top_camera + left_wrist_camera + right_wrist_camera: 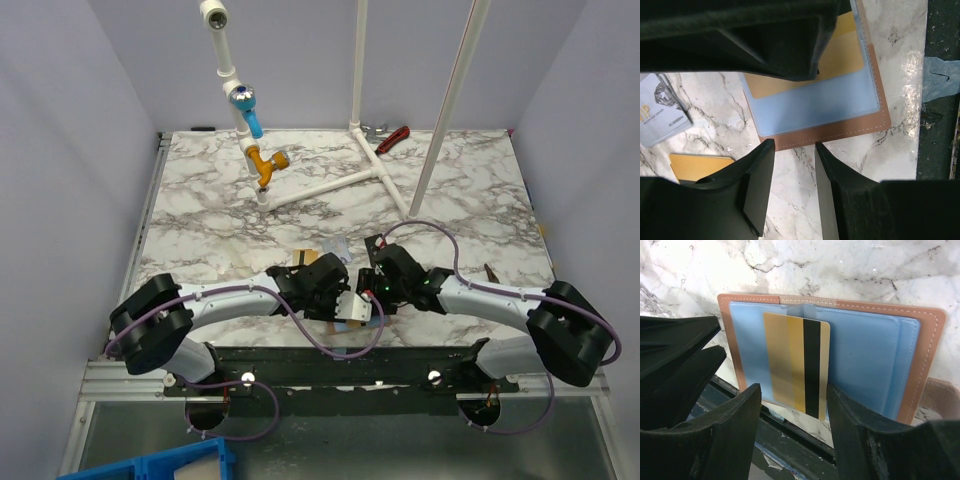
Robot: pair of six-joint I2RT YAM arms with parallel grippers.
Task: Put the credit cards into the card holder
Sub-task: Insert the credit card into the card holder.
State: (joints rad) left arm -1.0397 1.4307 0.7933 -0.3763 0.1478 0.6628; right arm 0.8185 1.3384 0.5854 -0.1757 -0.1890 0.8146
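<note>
Lying between right jaws: gold card point(790, 365)

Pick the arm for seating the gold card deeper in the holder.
Right, I'd say. The right gripper has its jaws open astride the gold card, which sticks out of the card holder. The left gripper sits partly open at the holder's edge.
</note>
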